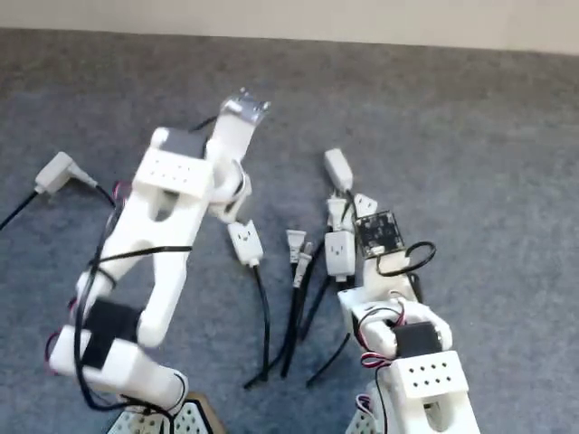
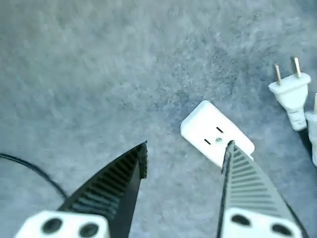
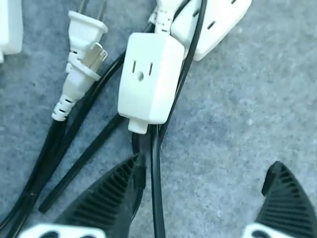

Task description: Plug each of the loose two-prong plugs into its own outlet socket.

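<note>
surface — grey carpet (image 1: 470, 108) | far edge — pale strip (image 1: 362, 18) along the top

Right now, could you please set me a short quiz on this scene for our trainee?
1. True or false: the left gripper and the right gripper are both shut.
2. The cords on the carpet are: A black, B red, C white.
3. Fill in: the loose plug has ___ prongs.
Key: 1 false; 2 A; 3 two.
</note>
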{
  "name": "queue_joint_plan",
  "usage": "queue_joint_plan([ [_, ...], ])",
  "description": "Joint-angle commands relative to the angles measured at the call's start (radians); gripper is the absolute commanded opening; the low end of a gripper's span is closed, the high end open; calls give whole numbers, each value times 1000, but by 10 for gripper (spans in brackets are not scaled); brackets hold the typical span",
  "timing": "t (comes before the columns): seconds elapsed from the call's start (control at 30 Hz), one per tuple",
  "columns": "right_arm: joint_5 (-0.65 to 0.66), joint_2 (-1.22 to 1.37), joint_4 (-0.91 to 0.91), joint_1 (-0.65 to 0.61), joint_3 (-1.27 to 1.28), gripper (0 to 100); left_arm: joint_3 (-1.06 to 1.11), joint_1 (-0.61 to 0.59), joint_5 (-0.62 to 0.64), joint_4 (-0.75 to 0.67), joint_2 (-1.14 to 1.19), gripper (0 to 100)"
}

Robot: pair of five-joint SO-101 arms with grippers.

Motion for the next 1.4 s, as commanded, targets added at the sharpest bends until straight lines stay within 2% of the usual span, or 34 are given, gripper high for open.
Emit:
queue_joint_plan([
  [0.0, -14, -12, -15, 15, -7, 354, 395, -7, 92, -350, -168, 252],
  [0.1, -14, -12, -15, 10, -7, 354, 478, -12, 94, -451, -206, 252],
  [0.33, -15, -12, -15, 10, -7, 354, 483, -16, 91, -454, -205, 252],
  [0.43, -17, -12, -15, 10, -5, 354, 489, -90, 68, -445, -205, 252],
  [0.67, -17, -12, -16, 10, -5, 354, 498, -289, -107, -361, -209, 252],
  [0.83, -17, -12, -16, 10, -5, 354, 490, -332, -160, -310, -217, 252],
  [0.93, -17, -12, -16, 10, -5, 354, 429, -318, -138, -285, -217, 252],
  [1.1, -17, -12, -16, 10, -5, 354, 318, -200, -28, -206, -217, 252],
  [1.37, -17, -12, -16, 10, -5, 354, 272, -31, 84, -232, -206, 252],
])
